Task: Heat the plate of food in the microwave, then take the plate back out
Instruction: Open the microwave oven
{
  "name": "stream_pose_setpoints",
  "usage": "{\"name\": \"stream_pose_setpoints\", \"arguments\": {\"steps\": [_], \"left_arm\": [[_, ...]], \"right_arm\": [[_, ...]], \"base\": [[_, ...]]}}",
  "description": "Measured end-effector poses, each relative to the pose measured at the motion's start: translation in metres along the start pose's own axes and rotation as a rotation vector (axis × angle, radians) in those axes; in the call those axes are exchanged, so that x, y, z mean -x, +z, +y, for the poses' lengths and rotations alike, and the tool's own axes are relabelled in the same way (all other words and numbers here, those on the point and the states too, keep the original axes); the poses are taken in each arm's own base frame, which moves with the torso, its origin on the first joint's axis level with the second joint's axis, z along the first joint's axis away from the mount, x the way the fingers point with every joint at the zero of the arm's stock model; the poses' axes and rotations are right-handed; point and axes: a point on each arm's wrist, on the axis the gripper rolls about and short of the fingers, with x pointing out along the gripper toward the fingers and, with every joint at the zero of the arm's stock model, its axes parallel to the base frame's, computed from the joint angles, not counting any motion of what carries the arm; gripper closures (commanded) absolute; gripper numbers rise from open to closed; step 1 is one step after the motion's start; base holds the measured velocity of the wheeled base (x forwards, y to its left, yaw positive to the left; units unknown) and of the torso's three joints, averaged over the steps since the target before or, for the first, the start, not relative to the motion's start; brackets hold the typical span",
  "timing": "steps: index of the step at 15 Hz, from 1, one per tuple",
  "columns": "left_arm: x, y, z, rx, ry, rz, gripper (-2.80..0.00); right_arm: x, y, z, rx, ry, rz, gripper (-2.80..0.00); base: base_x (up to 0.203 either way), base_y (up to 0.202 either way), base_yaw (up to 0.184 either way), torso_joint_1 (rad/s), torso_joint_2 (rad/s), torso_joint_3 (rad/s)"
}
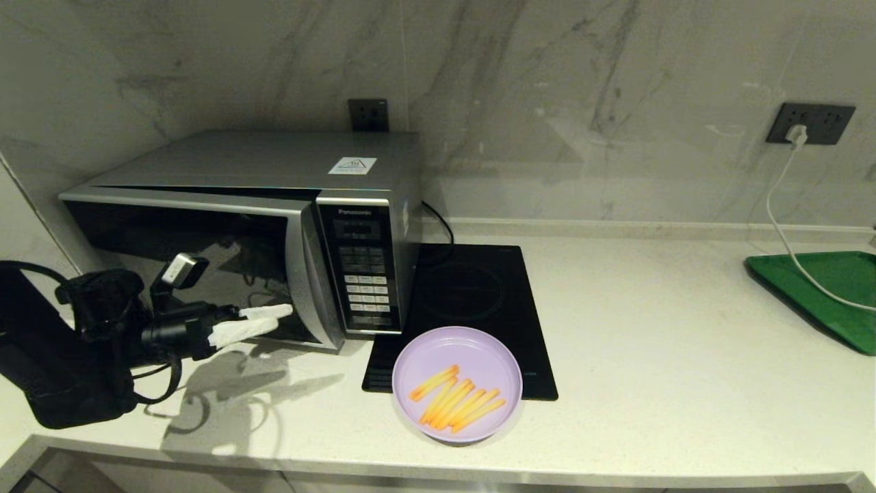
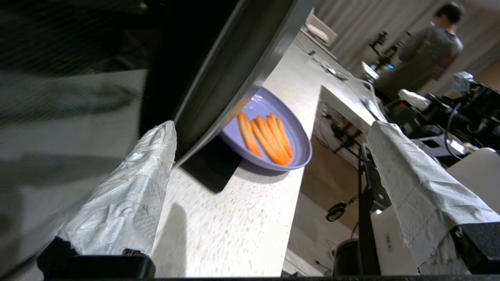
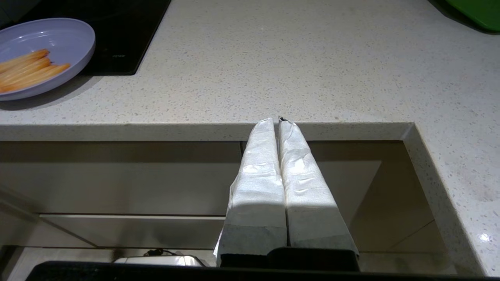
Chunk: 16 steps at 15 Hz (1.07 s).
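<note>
The silver microwave [image 1: 260,164] stands at the back left of the counter, its dark glass door [image 1: 185,239] slightly ajar at the handle side. My left gripper [image 1: 279,318] is open, low in front of the door by the curved handle strip [image 1: 304,274]. In the left wrist view one finger [image 2: 133,187] lies beside that strip [image 2: 234,78]; the other is out in free air. The lilac plate of fries [image 1: 457,383] rests near the counter's front edge, partly on the hob, and shows again as the plate [image 2: 273,132] [image 3: 39,58]. My right gripper [image 3: 278,120] is shut and empty, just out past the counter's front edge.
A black induction hob [image 1: 472,301] lies right of the microwave. A green tray [image 1: 821,294] sits at the far right, with a white cable [image 1: 787,226] running to it from a wall socket. A person [image 2: 425,47] stands in the room beyond.
</note>
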Motion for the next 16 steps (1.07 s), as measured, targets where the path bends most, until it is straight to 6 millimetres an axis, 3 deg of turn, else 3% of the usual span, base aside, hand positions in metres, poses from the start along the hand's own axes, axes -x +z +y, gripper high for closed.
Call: {"name": "stream_pose_setpoints", "arguments": {"steps": [5, 8, 12, 16], "left_arm": [[0.053, -0.01, -0.015, -0.054, 0.138, -0.071, -2.8], [0.065, -0.011, -0.032, -0.068, 0.18, -0.091, -2.8], [0.063, 0.027, -0.076, -0.097, 0.195, -0.109, -2.8], [0.059, 0.087, -0.131, -0.067, 0.174, -0.127, -2.8]], "right_arm": [[0.0, 0.0, 0.0, 0.0, 0.0, 0.0, 0.0], [0.0, 0.0, 0.0, 0.0, 0.0, 0.0, 0.0], [0.0, 0.0, 0.0, 0.0, -0.001, 0.0, 0.0], [0.0, 0.0, 0.0, 0.0, 0.0, 0.0, 0.0]], "base": [[0.0, 0.0, 0.0, 0.0, 0.0, 0.0], [0.0, 0.0, 0.0, 0.0, 0.0, 0.0], [0.0, 0.0, 0.0, 0.0, 0.0, 0.0], [0.0, 0.0, 0.0, 0.0, 0.0, 0.0]]}}
